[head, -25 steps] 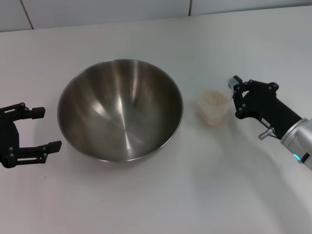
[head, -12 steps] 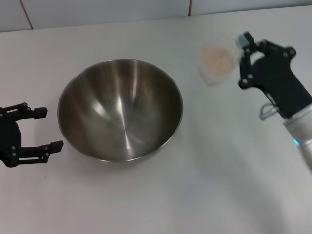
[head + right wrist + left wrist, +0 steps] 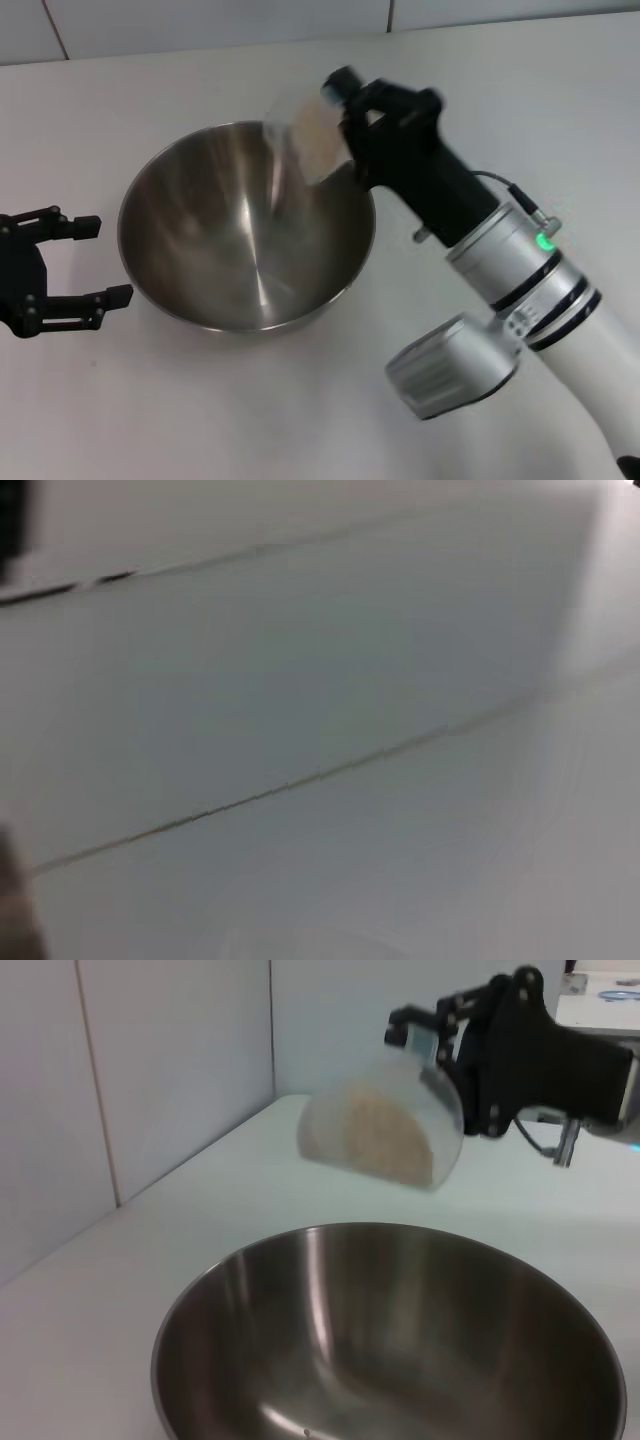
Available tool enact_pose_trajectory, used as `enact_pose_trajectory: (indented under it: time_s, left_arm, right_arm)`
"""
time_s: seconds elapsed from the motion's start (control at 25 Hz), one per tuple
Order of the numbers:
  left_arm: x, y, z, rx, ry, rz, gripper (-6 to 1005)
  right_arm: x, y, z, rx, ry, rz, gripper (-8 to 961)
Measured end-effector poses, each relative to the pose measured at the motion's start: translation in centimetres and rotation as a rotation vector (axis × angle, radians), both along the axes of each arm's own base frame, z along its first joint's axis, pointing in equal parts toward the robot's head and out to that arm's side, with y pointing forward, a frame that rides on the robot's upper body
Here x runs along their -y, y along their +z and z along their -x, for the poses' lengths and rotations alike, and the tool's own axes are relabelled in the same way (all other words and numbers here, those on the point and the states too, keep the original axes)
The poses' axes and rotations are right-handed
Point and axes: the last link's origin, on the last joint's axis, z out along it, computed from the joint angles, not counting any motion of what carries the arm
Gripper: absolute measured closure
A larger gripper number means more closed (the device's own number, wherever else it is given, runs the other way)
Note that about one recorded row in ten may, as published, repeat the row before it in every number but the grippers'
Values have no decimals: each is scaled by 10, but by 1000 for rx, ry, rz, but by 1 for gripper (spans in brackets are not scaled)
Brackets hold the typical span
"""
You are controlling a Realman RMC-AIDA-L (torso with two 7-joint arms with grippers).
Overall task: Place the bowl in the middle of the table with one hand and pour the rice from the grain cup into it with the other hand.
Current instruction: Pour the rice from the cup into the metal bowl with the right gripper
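Fingers, head view: right gripper [image 3: 335,125] clamped grain cup [image 3: 305,135], tipped over bowl [image 3: 247,226] far-right rim; left gripper [image 3: 70,260] spread open, just left of bowl.
L wrist view: rice [image 3: 385,1140] inside cup, none in bowl.
R wrist view: only wall.
Advice: keep mouth inside rim, tilt slowly.

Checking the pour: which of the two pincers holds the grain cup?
The right pincer, shut on the tilted grain cup above the bowl; the left pincer sits open and empty beside it.

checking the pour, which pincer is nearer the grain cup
Right. The right pincer is clamped on the grain cup, holding it tilted above the bowl; the left pincer sits open just left of the bowl.
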Motion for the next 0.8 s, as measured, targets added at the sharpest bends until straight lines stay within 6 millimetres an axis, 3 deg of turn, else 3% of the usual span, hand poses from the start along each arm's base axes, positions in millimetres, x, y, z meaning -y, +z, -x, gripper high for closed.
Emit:
enact_pose_trajectory:
  time_s: [0.24,0.32,0.8]
  left_arm:
    - [-2,0,-1,-9,-1,6,137]
    - [-3,-1,-2,-12,2,10,137]
    - [-5,-2,-5,-11,-7,12,137]
  right_arm:
    - [8,-13,3,311,105,-169,939]
    - [15,-19,5,504,177,-302,939]
    - [23,-33,14,866,319,-548,939]
